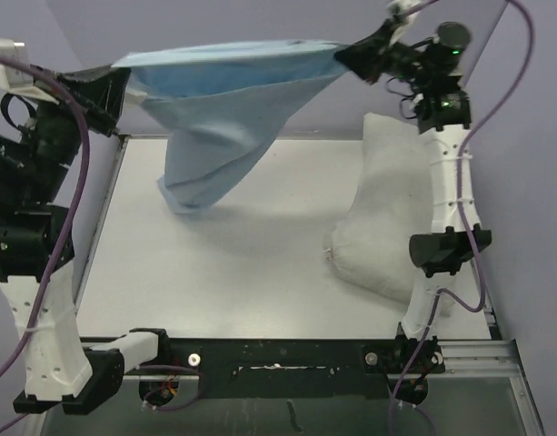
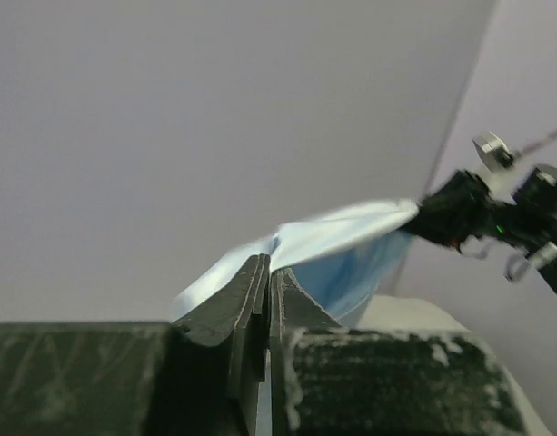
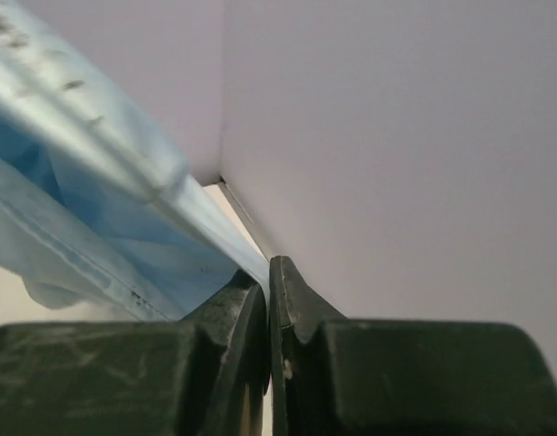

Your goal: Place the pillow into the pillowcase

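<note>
The light-blue pillowcase [image 1: 225,118] hangs in the air, stretched between both grippers, its loose end drooping toward the table. My left gripper [image 1: 122,84] is shut on its left top corner; the left wrist view shows the pillowcase [image 2: 346,250] pinched at my left gripper [image 2: 268,265]. At the upper right, my right gripper [image 1: 343,56] is shut on the other corner, and the right wrist view shows the pillowcase [image 3: 96,200] running into my right gripper [image 3: 269,269]. The off-white pillow [image 1: 387,209] lies on the table at the right, partly behind the right arm.
The white table [image 1: 214,272] has a metal rail [image 1: 287,354] along its near edge. Lilac walls close in behind and on the right. The right arm's column [image 1: 446,209] stands in front of the pillow. Cables hang by both arms.
</note>
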